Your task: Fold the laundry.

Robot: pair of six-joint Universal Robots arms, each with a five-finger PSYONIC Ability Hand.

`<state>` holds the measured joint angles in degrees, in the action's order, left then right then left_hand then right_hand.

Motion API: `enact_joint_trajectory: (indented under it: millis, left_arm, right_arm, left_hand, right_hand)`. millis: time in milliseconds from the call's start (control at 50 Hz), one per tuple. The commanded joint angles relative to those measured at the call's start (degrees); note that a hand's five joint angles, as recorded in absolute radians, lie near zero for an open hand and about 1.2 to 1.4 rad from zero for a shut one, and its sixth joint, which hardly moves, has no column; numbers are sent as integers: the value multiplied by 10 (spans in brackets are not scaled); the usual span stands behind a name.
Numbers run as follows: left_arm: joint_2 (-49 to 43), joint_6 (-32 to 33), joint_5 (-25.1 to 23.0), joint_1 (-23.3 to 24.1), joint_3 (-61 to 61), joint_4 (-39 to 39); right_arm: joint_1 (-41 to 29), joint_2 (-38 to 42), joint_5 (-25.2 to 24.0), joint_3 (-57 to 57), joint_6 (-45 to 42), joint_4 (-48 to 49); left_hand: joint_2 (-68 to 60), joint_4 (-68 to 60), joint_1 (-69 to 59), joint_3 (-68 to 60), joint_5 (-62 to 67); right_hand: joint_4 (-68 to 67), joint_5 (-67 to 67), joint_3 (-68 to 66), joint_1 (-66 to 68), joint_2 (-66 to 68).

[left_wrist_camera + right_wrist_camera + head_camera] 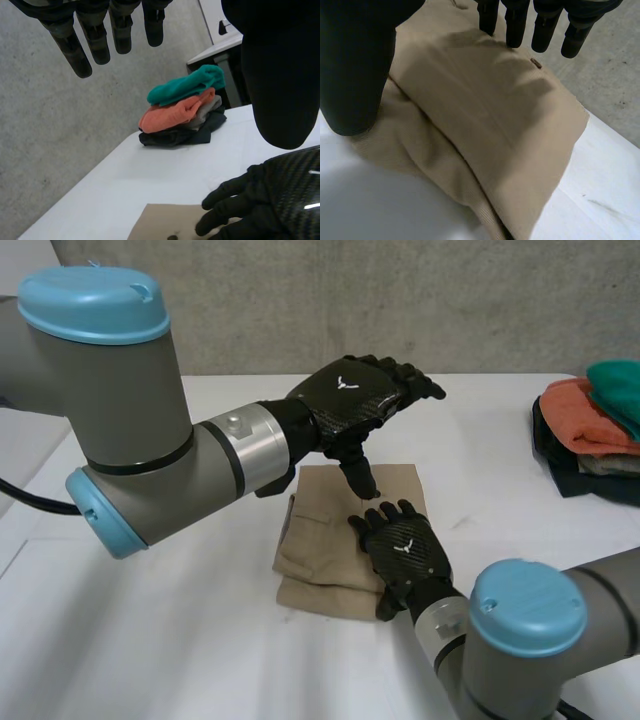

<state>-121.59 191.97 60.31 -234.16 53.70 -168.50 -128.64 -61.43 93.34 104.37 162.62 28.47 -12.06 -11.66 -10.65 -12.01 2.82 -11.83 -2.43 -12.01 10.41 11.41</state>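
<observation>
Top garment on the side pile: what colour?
The top garment is teal green, lying on an orange one; left wrist view shows it best.

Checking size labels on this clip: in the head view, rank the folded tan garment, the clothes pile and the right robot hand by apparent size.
Largest: folded tan garment, though partly covered.
Then clothes pile, cut by the view's edge, and right robot hand: near alike, so order unsure.
</observation>
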Motion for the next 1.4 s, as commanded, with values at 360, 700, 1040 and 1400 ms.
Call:
enact_joint_trajectory:
  millis: [360,700,1040,1400]
  left_arm:
    - [-5,0,44,2,0,-15]
    - [76,-37,87,-8,-8,-93]
    - [77,-43,88,-2,8,-92]
    - [50,-42,93,20,25,-93]
  right_arm:
    - [29,80,-15,-112,-31,143]
    - [272,11,-161,-332,-5,142]
    - [566,127,-453,-474,259,241]
    - [633,304,-575,-472,222,309]
  left_hand:
    - [5,1,-9,4,-13]
    - [15,11,1,15,-23]
    - [13,9,-1,13,-21]
    - [8,4,-6,8,-16]
  right_hand:
    - [-682,-676,-680,696,686]
    - [-682,-676,-680,696,686]
    - [-682,-676,-680,696,686]
    - [-682,-676,-680,696,686]
